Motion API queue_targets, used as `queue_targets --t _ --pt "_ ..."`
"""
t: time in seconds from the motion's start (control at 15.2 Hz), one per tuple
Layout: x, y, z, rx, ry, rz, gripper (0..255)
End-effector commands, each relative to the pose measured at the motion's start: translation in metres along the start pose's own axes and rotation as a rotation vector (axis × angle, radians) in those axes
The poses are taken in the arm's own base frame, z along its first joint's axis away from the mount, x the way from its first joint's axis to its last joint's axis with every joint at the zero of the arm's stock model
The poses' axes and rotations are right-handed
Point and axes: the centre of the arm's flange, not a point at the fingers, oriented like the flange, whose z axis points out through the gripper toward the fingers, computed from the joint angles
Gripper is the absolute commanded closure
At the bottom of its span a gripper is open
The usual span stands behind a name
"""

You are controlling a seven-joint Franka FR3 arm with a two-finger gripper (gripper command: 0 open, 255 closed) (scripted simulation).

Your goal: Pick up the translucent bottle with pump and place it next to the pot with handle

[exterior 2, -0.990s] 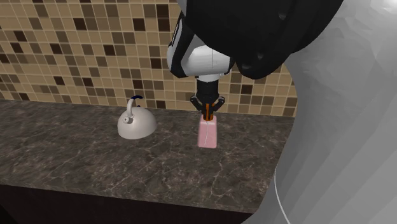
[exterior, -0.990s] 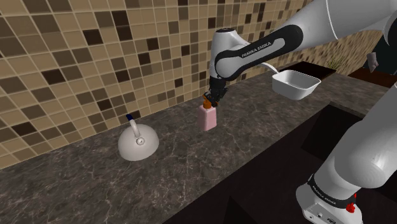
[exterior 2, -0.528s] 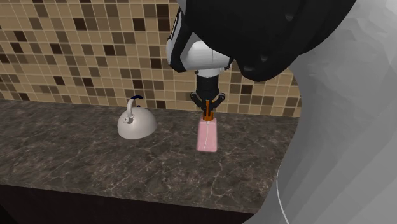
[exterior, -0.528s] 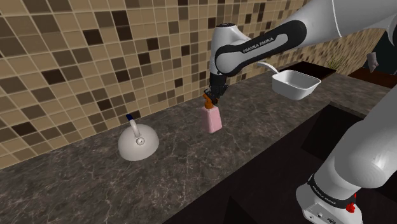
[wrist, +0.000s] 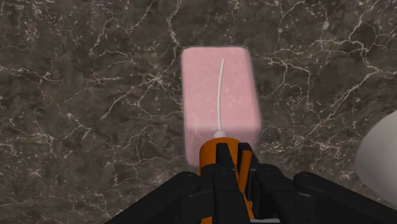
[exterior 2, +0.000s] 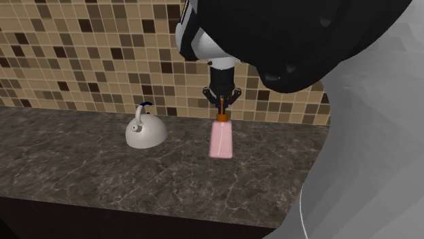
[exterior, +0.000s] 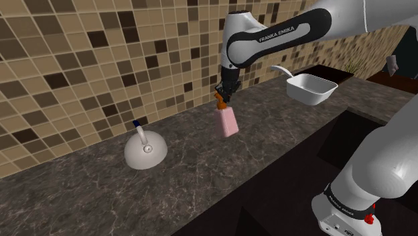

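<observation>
A translucent pink bottle [exterior: 228, 122] [exterior 2: 221, 140] [wrist: 219, 98] with an orange pump top [wrist: 220, 156] hangs above the dark marbled counter [exterior: 201, 167]. My black gripper [exterior: 222, 98] [exterior 2: 221, 103] [wrist: 226, 168] is shut on the orange pump, and the bottle's body tilts a little below it. In the shoulder view the bottle hangs lifted off the counter. The white domed pot with a handle [exterior: 145, 149] [exterior 2: 145, 131] stands on the counter, well toward the shoulder view's left of the bottle. Its pale edge [wrist: 378, 153] also shows beside my gripper in the wrist view.
A tiled brown wall [exterior: 100, 60] runs behind the counter. A white rectangular dish [exterior: 310, 88] sits at the shoulder view's right, near a dark recess [exterior: 348, 134]. The counter's front edge [exterior 2: 136, 204] drops to a black area.
My gripper has risen, lifting the pink bottle off the counter. The pot has not moved.
</observation>
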Motion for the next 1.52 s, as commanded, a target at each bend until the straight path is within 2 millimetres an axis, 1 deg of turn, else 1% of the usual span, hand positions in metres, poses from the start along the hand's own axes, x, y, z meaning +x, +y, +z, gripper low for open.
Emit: queue_targets --t 0.0,1.45 --pt "0.001 0.000 -0.012 0.000 0.000 0.000 255" --pt "0.012 0.001 -0.128 0.000 0.000 0.000 255"
